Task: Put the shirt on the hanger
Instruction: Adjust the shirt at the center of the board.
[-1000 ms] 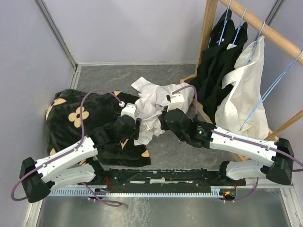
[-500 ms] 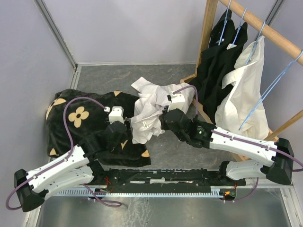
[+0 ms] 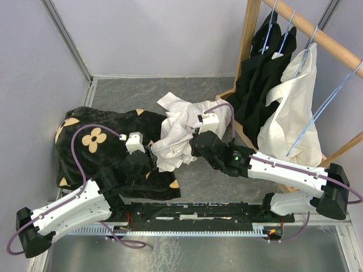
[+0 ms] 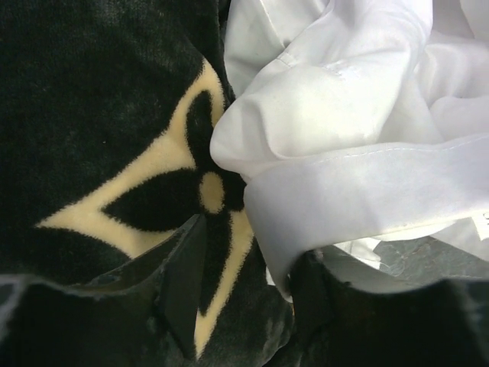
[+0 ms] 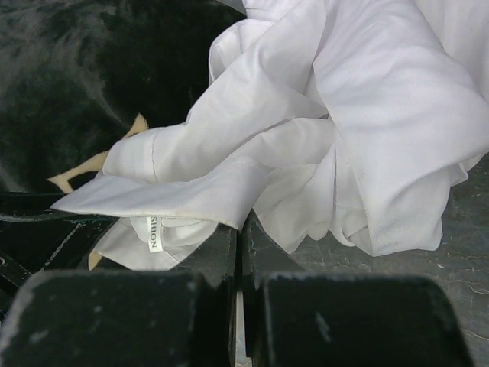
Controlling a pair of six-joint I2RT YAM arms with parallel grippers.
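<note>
left claw (image 4: 248,264) parted astride the shirt (image 4: 344,115) edge; right claw (image 5: 239,229) pinched shut on its collar.

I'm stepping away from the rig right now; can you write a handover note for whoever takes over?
The left gripper is open, fingers either side of the shirt hem, over the black flowered cloth.
The right gripper is shut on the shirt, near its neck label.
The shirt lies crumpled on the table, partly on the cloth. The hanger hangs empty on the wooden rack.
Done: one grip on the shirt.
Left: spread it, fetch the hanger, put the shirt on it.
</note>
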